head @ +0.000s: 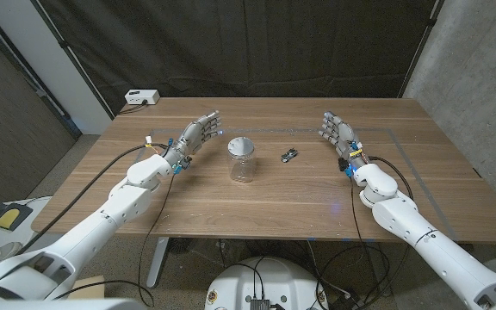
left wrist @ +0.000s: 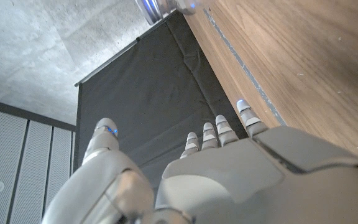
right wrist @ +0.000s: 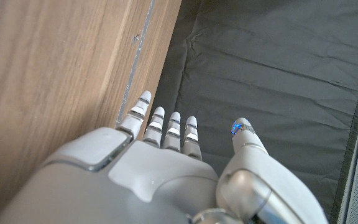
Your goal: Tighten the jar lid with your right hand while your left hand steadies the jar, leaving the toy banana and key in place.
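1. Standing upright at table [head: 257,202] centre, long axis vertical: clear glass jar [head: 241,161], round silvery lid [head: 241,145] facing up.
2. Small dark metal key [head: 288,155] lies at jar's 3 o'clock, apart.
3. Left hand [head: 193,135] at 9 o'clock, fingers spread, holding nothing.
4. Right hand [head: 337,133] past key, fingers spread, empty.

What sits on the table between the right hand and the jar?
In the head view, a small dark key lies on the table between the right hand and the jar, nearer the jar; otherwise that stretch is bare wood.
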`<action>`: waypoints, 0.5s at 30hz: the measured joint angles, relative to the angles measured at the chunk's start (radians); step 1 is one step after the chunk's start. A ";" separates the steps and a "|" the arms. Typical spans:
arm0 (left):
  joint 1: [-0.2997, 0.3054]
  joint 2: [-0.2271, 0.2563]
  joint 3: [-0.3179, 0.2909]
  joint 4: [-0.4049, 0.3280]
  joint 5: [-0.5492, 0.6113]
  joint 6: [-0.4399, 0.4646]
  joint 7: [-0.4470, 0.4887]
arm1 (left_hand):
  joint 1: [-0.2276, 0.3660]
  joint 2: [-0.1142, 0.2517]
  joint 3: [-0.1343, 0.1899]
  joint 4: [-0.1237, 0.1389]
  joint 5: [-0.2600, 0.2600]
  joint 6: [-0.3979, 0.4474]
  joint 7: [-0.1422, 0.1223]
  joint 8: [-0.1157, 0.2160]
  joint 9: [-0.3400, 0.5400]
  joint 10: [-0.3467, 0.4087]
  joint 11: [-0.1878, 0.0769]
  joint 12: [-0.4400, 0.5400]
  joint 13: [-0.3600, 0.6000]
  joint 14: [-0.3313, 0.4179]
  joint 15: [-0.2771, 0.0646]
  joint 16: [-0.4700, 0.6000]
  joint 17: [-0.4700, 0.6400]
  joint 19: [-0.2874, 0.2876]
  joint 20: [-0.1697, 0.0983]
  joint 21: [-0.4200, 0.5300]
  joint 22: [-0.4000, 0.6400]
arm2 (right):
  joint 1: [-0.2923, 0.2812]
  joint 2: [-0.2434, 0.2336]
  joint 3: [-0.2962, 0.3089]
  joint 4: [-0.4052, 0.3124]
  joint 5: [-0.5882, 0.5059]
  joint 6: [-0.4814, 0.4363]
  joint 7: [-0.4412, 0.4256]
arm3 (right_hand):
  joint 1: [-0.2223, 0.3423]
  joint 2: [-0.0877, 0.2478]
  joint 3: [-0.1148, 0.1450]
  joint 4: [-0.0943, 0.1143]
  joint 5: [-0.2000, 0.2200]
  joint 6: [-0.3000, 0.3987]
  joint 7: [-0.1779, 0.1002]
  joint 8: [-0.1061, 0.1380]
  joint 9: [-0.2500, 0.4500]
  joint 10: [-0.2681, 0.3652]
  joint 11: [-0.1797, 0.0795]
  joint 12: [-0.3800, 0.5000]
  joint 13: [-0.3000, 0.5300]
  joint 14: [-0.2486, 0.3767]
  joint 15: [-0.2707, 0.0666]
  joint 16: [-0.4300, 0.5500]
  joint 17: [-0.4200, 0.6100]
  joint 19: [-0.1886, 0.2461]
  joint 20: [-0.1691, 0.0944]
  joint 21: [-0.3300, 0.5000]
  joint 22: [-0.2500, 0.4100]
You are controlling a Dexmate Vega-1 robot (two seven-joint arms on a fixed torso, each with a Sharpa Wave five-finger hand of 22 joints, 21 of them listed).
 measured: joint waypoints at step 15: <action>0.005 0.089 0.024 -0.060 0.097 -0.014 -0.030 | 0.107 -0.023 -0.085 -0.007 0.108 -0.054 0.003 0.002 0.004 -0.044 -0.047 0.000 0.005 -0.063 -0.001 -0.004 -0.003 0.005 -0.016 -0.028 -0.005 | -0.107 -0.012 0.014 -0.123 -0.031 -0.004 -0.091 | -0.011 0.011 -0.004 0.013 0.000 0.000 0.000 0.000 0.000 0.004 0.004 0.000 0.000 0.006 0.005 0.005 0.005 0.000 0.000 0.000 0.000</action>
